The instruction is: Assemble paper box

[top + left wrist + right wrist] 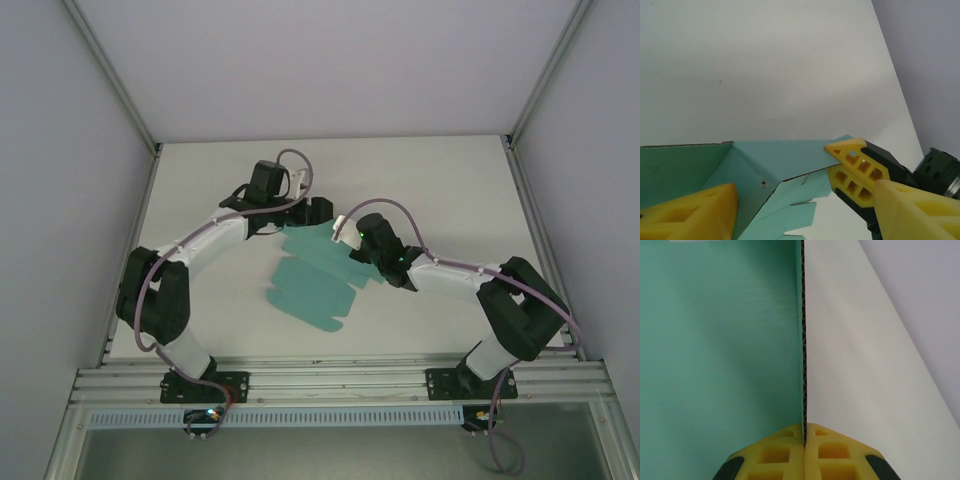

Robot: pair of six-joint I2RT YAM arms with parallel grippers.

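The paper box (310, 285) is a teal die-cut card sheet with flaps, lying mostly flat at the middle of the table. My right gripper (352, 250) is at its right edge and is shut on the card (720, 340), whose corrugated edge runs straight up from the pinched fingertips (804, 432). In the left wrist view a panel of the sheet (785, 160) is folded up off the table, with the right gripper's yellow fingers (855, 170) clamped on its corner. My left gripper (805, 192) is open at the sheet's far edge, one finger on each side of the raised card.
The white table (420, 180) is boxed in by pale side walls and metal corner posts. An aluminium rail (340, 380) carrying both arm bases runs along the near edge. Bare tabletop (765, 65) stretches beyond the sheet.
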